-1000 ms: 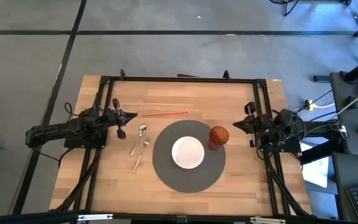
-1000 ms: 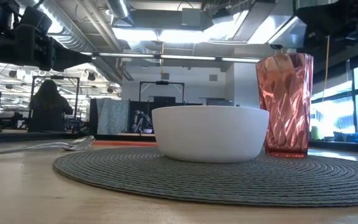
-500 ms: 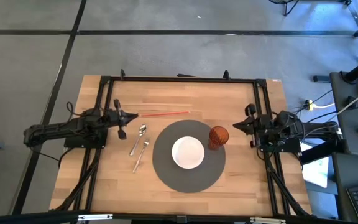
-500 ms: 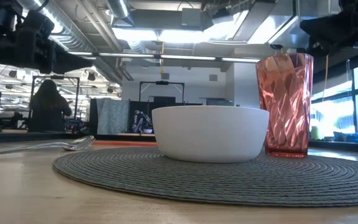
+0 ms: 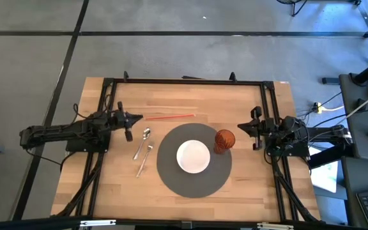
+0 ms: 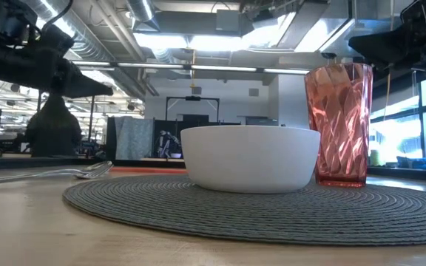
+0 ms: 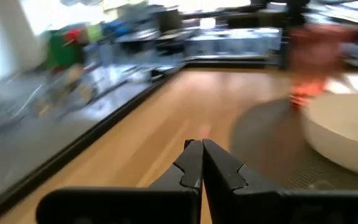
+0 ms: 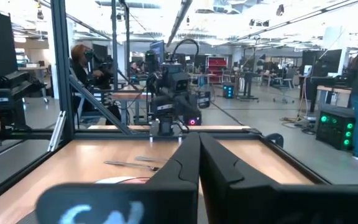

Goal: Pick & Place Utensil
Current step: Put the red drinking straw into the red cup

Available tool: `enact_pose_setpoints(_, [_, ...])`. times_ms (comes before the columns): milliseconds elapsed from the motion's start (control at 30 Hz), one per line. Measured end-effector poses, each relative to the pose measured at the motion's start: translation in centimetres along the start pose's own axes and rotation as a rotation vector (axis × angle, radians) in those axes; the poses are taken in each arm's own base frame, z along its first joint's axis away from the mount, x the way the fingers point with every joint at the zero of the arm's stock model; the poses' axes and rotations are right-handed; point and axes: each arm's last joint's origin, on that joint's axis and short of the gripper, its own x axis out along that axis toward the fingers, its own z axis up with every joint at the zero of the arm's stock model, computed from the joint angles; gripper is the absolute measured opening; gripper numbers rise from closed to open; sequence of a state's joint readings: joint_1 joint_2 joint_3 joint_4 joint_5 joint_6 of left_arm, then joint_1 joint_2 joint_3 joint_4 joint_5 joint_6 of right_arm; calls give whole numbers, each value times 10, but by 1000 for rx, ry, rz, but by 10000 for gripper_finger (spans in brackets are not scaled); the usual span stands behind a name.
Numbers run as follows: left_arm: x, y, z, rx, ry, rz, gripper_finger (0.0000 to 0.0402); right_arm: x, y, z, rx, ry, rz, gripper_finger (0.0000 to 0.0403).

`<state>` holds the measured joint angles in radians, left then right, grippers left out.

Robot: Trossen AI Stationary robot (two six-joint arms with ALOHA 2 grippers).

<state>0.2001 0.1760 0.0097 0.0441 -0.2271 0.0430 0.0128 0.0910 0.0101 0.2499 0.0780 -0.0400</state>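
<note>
- Two utensils, spoon [image 5: 145, 135] and fork [image 5: 144, 160], lying beside grey placemat [image 5: 171, 179].
- Left gripper [image 5: 137, 117] pinched closed, empty, near spoon.
- Right gripper [image 5: 240, 126] likewise closed, beside pink tumbler [image 5: 224, 140].

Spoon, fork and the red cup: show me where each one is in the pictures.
spoon [image 5: 145, 133], high view, on its bowl.
fork [image 5: 144, 160], high view, midway along its handle.
red cup [image 6: 339, 124], low view, on the middle of its faceted side.
</note>
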Motion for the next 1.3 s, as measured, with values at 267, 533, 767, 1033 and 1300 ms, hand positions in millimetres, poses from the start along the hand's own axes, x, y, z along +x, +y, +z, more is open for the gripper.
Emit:
enact_pose_setpoints(267, [10,2,38,-116,180,112,2,0,0,0,-14,0,-9,4])
enact_pose_setpoints(533, [74,6,84,-27,561,184,3,0,0,0,-13,0,-9,4])
enact_pose_setpoints(767, [143,12,75,94,908,44,9,0,0,0,5,0,-9,4])
enact_pose_setpoints(1033, [174,20,56,100,1228,-61,99,0,0,0,11,5,-9,4])
enact_pose_setpoints(1300, [189,21,37,160,1304,-111,196,0,0,0,13,6,-8,4])
